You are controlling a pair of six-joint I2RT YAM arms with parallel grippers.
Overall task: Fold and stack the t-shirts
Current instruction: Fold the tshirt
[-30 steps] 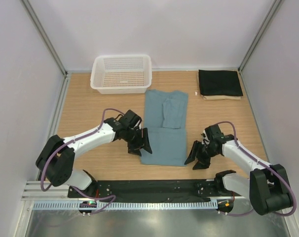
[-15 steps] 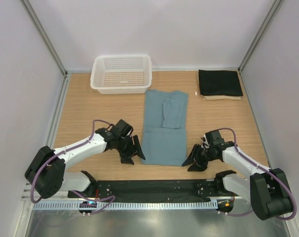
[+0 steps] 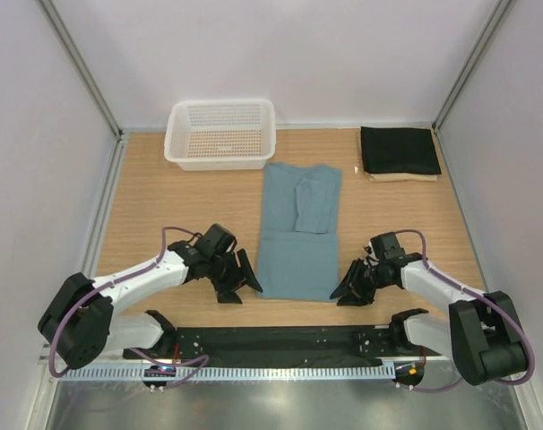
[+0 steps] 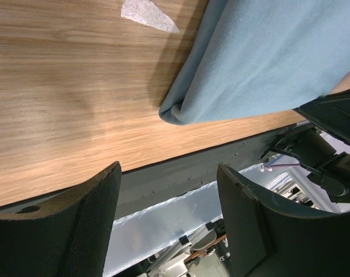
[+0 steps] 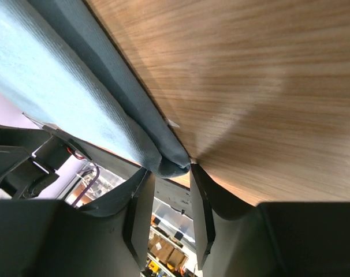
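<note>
The teal-blue t-shirt lies folded into a long strip in the middle of the table. My left gripper is open and empty, just left of the shirt's near-left corner, not touching it. My right gripper is at the near-right corner. In the right wrist view that corner sits between the tips of my partly open right gripper. The black t-shirt lies folded at the back right on the cream-beige one.
A white mesh basket stands at the back, left of centre. The black base rail runs along the near edge just behind both grippers. A small white scrap lies on the wood near the shirt's left edge.
The left gripper has moved down toward the near edge and the right one slightly left, alongside the shirt's near corners. The right jaws have narrowed around the near-right corner. The shirt has not moved.
</note>
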